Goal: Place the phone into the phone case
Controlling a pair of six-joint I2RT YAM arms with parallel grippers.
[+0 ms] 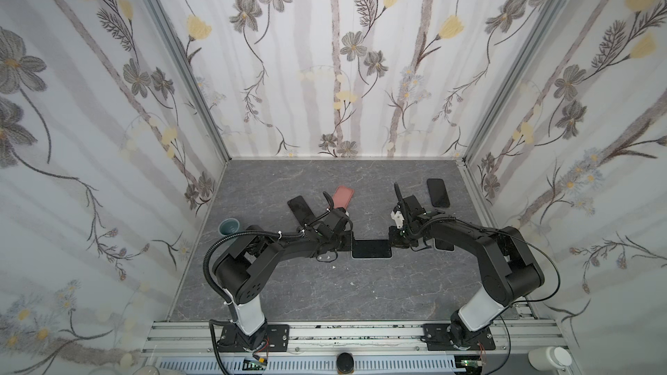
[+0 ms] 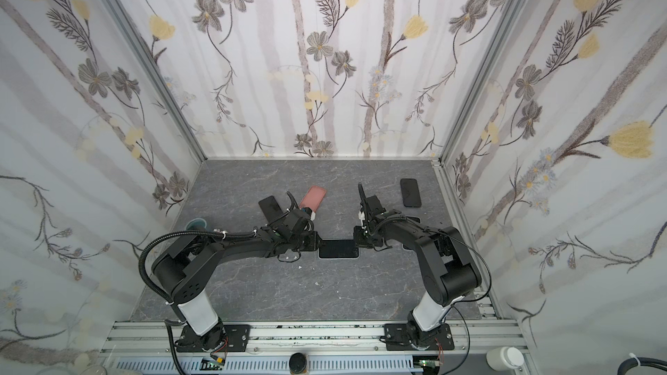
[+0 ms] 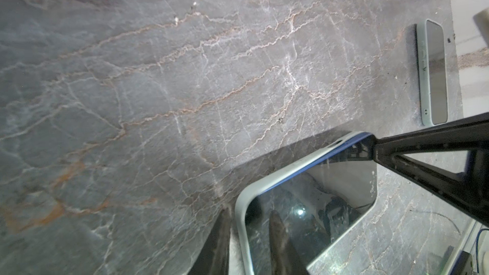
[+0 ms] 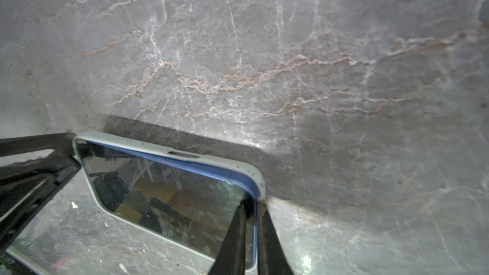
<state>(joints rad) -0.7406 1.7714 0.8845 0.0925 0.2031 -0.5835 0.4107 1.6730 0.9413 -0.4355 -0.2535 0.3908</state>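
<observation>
A blue-edged phone (image 1: 371, 248) lies screen up in a pale grey-green phone case (image 3: 275, 178) at mid-table, between both grippers. Along one long side its blue edge (image 4: 211, 170) stands above the case rim (image 4: 127, 141). My left gripper (image 3: 248, 211) is at one short end. It is narrowly open, with one finger outside the rim and the other over the screen (image 3: 304, 207). My right gripper (image 4: 251, 205) is shut, its tips on the opposite corner, where the blue edge shows. In both top views the grippers (image 1: 349, 243) (image 1: 392, 241) flank the phone.
A pink case (image 1: 343, 197) and a black phone (image 1: 301, 209) lie behind my left arm. Another black phone (image 1: 438, 192) lies at the back right. A second pale-cased phone (image 3: 434, 75) lies near the right wall. A teal cup (image 1: 229, 227) stands at the left edge.
</observation>
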